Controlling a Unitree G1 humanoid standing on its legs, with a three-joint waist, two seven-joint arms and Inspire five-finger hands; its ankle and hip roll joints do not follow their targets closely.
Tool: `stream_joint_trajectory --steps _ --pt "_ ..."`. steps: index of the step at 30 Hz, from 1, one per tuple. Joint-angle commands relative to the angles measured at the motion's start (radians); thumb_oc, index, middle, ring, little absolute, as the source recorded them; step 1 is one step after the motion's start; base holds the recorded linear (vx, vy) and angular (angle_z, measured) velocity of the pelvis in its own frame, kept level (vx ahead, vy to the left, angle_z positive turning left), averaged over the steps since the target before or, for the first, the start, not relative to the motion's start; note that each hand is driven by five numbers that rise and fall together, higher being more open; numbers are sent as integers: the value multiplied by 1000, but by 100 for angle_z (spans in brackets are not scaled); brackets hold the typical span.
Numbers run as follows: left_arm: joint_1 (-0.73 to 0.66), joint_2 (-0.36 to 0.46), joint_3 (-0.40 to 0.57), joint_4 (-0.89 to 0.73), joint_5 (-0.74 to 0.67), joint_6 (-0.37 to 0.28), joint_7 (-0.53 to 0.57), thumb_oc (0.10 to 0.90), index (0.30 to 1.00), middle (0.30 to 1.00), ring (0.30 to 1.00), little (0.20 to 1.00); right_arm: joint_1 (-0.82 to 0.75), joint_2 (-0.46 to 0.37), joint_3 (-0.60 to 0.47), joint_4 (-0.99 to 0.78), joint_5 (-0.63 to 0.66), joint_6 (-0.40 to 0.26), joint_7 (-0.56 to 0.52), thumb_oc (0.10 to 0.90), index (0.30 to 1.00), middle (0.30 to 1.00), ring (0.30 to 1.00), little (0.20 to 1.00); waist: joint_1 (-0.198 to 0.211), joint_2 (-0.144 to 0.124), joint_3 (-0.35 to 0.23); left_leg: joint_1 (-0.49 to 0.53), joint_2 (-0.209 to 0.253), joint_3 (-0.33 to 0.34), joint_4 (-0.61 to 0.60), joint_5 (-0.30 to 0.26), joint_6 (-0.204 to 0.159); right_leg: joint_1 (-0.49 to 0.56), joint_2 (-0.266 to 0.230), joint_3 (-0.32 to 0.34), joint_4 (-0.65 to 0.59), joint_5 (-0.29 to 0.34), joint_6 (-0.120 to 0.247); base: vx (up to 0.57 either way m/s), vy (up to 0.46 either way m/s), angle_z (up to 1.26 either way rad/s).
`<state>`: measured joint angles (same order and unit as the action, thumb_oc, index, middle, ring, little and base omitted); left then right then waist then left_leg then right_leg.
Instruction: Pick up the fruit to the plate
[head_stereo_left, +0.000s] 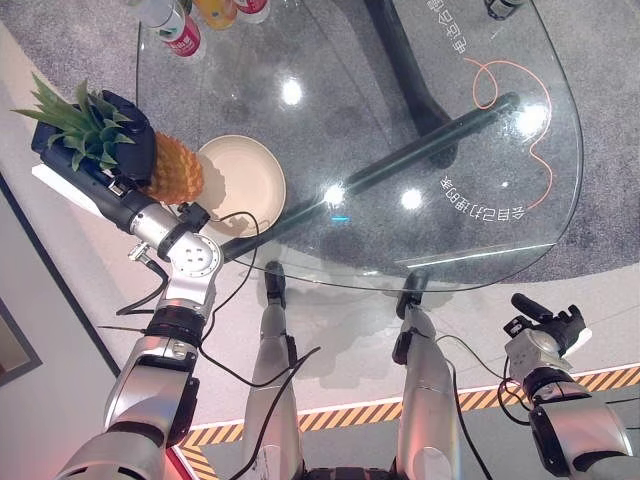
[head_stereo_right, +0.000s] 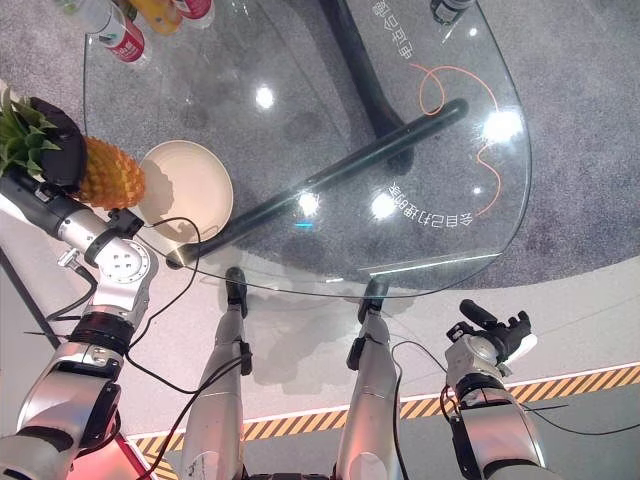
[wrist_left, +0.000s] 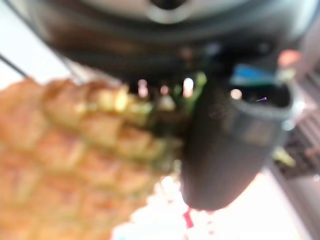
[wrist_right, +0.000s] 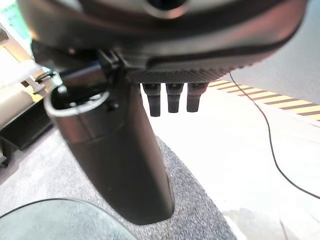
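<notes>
The left hand (head_stereo_left: 120, 135) is curled round the pineapple (head_stereo_left: 172, 168), held beside the plate (head_stereo_left: 245, 178) on the glass bench (head_stereo_left: 420, 120). The plate holds nothing. The left wrist view shows the fruit's scaly skin against the thumb (wrist_left: 225, 150). The right hand (wrist_right: 170, 97) hangs off the bench, fingers relaxed.

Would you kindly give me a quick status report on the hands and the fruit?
Left hand shut on pineapple, held at the plate's edge, not yet set down. Right hand idle, low beside the glass table, fingers straight. Plate bare; bottles well away.
</notes>
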<state>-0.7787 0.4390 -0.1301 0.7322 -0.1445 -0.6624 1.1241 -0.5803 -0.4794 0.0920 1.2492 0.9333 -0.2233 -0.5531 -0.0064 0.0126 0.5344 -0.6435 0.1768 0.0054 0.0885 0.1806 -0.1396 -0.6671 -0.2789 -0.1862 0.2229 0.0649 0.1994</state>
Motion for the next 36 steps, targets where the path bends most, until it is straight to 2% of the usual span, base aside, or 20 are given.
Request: stream_joint_trajectory --steps 1,25,36 --pt "-141 92 28 -5 54 -126 34 100 300 300 300 200 36 -11 -43 24 11 -23 -20 800 900 900 900 900 27 -67 -14 -30 -7 7 88 -78 -1 -12 74 -11 98 -46 -47 38 -13 0" --pt "-215 76 -27 101 17 -149 -68 100 300 300 300 200 -8 25 -8 4 -6 -37 -28 800 900 900 900 900 8 -108 -14 -83 -7 -13 121 -98 -1 -50 103 12 102 -42 -47 0 0 0" --pt "-235 77 -37 142 -8 -152 -110 100 300 300 300 200 -20 35 2 0 -2 -44 -34 800 900 900 900 900 2 -117 -14 -98 -10 -18 127 -102 -1 -61 111 18 92 -34 -45 0 0 0"
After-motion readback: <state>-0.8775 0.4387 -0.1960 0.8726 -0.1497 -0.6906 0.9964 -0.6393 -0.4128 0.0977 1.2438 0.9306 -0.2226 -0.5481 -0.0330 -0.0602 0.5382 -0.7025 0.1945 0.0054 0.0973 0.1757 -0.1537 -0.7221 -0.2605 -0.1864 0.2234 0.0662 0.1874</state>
